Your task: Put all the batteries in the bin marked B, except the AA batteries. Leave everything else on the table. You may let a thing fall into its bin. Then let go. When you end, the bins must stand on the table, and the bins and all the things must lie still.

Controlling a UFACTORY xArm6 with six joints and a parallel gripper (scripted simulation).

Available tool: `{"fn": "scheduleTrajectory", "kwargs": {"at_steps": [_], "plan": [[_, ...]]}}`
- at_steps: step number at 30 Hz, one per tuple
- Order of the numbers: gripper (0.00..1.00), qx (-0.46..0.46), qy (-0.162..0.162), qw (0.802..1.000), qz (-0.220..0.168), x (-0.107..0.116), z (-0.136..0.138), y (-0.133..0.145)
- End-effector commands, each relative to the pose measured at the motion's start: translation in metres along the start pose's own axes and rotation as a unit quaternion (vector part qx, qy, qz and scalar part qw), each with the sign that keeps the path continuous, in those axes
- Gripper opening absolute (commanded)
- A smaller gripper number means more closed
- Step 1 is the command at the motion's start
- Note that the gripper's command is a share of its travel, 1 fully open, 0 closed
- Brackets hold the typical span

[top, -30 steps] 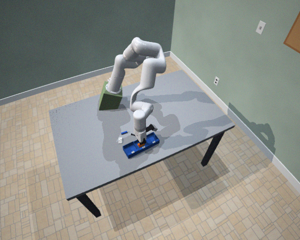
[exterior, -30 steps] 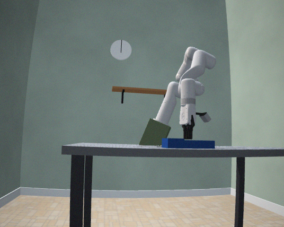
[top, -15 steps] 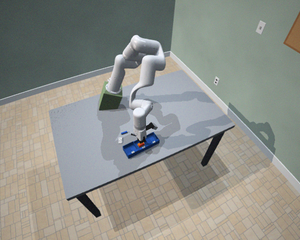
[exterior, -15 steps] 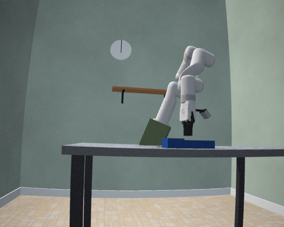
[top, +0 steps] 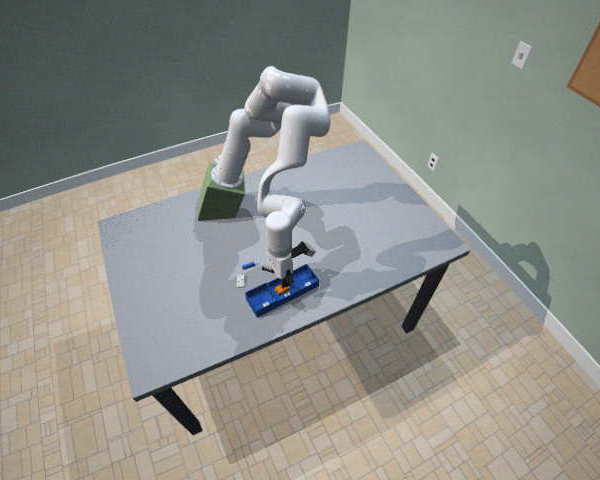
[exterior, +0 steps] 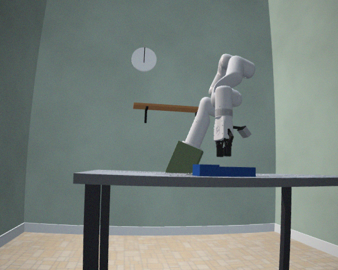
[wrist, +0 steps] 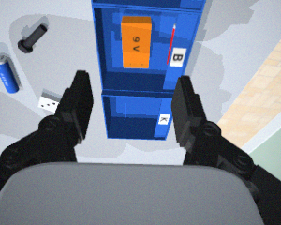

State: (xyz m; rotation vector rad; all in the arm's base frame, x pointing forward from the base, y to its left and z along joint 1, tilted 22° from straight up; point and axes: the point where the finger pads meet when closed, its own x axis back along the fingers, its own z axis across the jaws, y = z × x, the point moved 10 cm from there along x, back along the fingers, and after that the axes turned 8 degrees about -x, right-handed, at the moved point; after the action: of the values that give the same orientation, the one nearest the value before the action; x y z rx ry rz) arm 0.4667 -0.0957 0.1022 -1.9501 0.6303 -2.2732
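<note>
- Blue cylindrical battery [wrist: 6, 73] is lying on the tabletop [wrist: 51, 141] at far left of the wrist view, outside the bins; its label is unreadable, so its size class is a guess (looks AA-like, likely staying).
- Black bolt-like piece [wrist: 33, 36] and a white plug-like block [wrist: 50, 101] are sitting near it on the tabletop; both are non-batteries and should be left alone.
- Gripper [wrist: 132, 110] is hanging above the bins with its jaws spread wide and nothing between them.
- Orange 9V battery [wrist: 136, 41] is lying flat in bin B [wrist: 177, 57]; a thin red battery [wrist: 171, 44] is lying beside it along the bin's right wall, apparently just dropped.
- Bin K [wrist: 163, 120], nearer the camera, is looking unfilled.
- Step in hand: release into B looking done; next move is calling for checking the blue battery's type, otherwise retreating and leaving things still.
- Hidden: the exterior view is showing only the bins' walls, not the contents; the top view is too small for labels; the bin beyond B is cut off in the wrist view.
</note>
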Motion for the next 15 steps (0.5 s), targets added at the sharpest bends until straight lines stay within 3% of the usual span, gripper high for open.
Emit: {"fn": "scheduleTrajectory", "kwargs": {"at_steps": [1, 15], "plan": [[1.0, 0.0, 0.002, 1.0, 0.0, 0.02, 0.001, 0.0], [1.0, 0.0, 0.002, 1.0, 0.0, 0.068, 0.001, 0.0]]}}
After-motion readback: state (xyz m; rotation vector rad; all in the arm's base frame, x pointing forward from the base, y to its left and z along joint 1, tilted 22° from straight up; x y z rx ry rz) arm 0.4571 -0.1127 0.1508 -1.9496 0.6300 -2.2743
